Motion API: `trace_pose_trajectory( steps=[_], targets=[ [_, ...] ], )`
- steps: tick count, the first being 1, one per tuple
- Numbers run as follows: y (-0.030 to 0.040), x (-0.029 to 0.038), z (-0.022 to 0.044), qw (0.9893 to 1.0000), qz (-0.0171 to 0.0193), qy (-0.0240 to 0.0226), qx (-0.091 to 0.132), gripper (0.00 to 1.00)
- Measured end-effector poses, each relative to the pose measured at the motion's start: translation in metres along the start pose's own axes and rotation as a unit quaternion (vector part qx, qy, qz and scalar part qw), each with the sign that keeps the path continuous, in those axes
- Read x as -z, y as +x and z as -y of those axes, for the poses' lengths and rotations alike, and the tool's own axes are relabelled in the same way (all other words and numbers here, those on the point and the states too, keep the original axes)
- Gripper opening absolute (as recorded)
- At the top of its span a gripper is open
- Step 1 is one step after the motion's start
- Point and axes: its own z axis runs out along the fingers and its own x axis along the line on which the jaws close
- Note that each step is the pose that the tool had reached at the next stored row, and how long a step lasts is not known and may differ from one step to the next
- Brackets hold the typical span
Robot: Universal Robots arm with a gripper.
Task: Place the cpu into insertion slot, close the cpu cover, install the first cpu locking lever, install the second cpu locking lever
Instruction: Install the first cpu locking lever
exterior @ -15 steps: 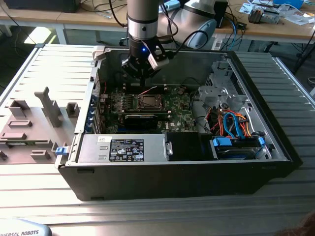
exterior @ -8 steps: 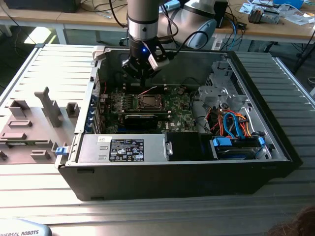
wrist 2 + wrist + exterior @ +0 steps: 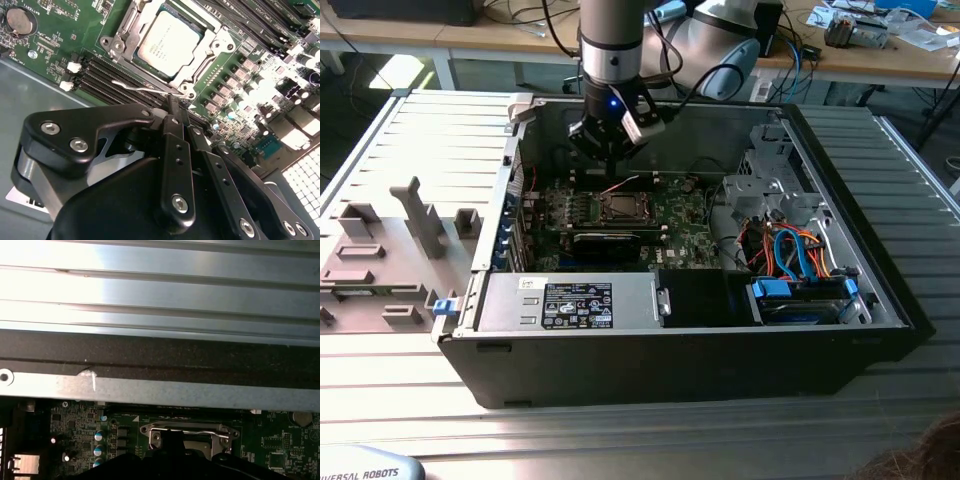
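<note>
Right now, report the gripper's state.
Gripper: fingers shut together, tips down at a thin wire locking lever beside the cpu; whether it grips the lever cannot be told.

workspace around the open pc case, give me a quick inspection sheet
surface: ribbed metal table carrying an open computer case.
job's things: cpu seated in the insertion slot; cpu cover frames it; a thin wire lever lies alongside.
clutter: grey fixture blocks at the exterior view's left.
grippers: gripper shut, tips beside the lever.
cables: orange and blue leads by the drive bay.
surroundings: cluttered bench behind.
</note>
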Motion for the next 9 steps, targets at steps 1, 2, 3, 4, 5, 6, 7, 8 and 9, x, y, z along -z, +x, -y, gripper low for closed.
trace_pose_trajectory(
  steps=[1,2,3,4,5,6,7,8,9],
  targets=[
    [-0.0002,-0.0002,0.0,1.0,0.0,0.0,0.0,0.11],
    [-0.0003,-0.0004,0.0,1.0,0.0,0.0,0.0,0.11],
    [-0.0005,-0.0006,0.0,1.0,0.0,0.0,0.0,0.11],
    [-0.0007,-0.0009,0.0,1.0,0.0,0.0,0.0,0.11],
    [-0.0008,-0.0011,0.0001,1.0,0.0,0.0,0.0,0.11],
    [-0.0009,-0.0015,0.0001,1.0,0.0,0.0,0.0,0.11],
    [-0.001,-0.0017,0.0001,1.0,0.0,0.0,0.0,0.11],
    [-0.0011,-0.0019,0.0001,1.0,0.0,0.0,0.0,0.11],
    [-0.0012,-0.0021,0.0001,1.0,0.0,0.0,0.0,0.11]
  ],
)
